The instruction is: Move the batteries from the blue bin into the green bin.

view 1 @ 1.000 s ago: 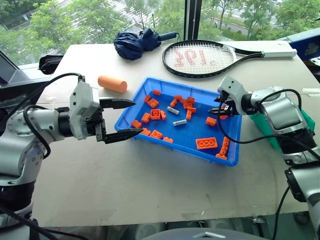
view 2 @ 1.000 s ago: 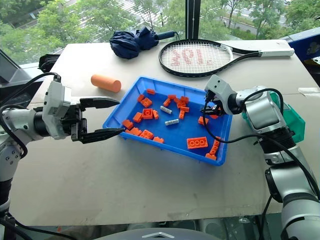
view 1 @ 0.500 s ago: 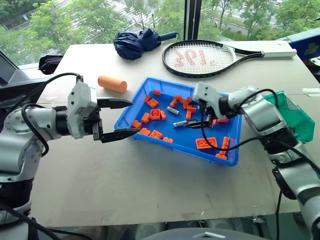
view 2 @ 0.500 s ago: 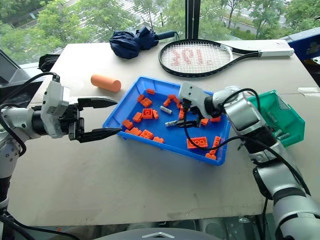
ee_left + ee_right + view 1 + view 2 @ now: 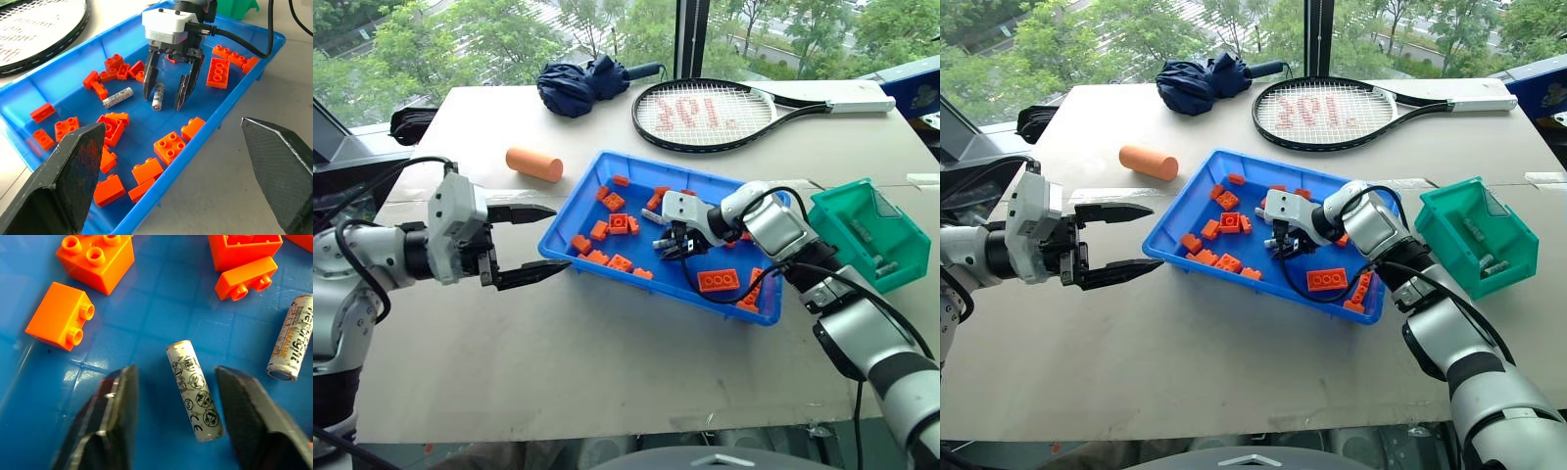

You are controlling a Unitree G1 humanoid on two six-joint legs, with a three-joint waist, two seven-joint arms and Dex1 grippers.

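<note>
A battery (image 5: pixel 195 390) lies flat on the floor of the blue bin (image 5: pixel 590 180), near its middle, bracketed by the right tool (image 5: pixel 169 93); the fingers (image 5: pixel 113 416) stand partly open on either side of it, not yet touching, nothing held. A second battery (image 5: pixel 118 97) lies just beside, at about ten o'clock of the first in the left wrist view, among orange bricks (image 5: pixel 170 146). To close well, the tool should likely centre on the cylinder's mid-length and pinch across its width, so it neither rolls nor tips. The green bin (image 5: pixel 867 233) waits at three o'clock of the blue bin on the tabletop (image 5: pixel 607 343), with batteries already inside. The left tool (image 5: pixel 533 243) hangs wide open, empty, at nine o'clock.
</note>
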